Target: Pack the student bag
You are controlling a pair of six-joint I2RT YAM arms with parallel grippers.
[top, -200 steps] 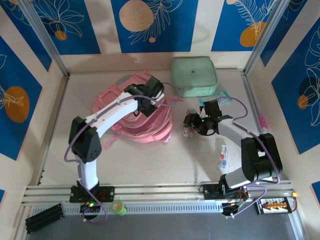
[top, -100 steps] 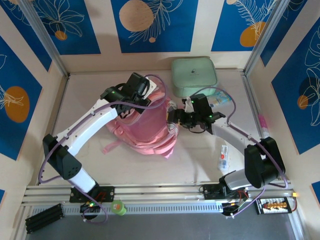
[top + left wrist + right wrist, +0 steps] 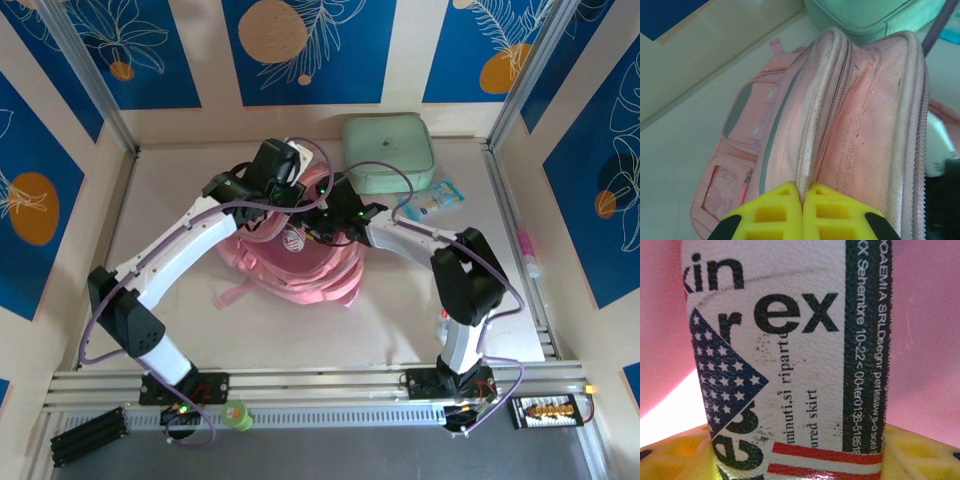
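Bag: student bag (image 3: 300,275) lies mid-worktop (image 3: 330,340), its mouth held open.
Left side: left gripper (image 3: 802,196) is clenched on the bag's zipper-edge fabric.
Right side: right gripper (image 3: 322,226) grasps a newsprint-patterned cylinder (image 3: 790,340), with pink lining around it.
Progress: apparently mid-insertion; cylinder not yet released.
Remaining: blue packet (image 3: 437,196) and mint-green case (image 3: 388,152) lie outside; zipper unclosed.
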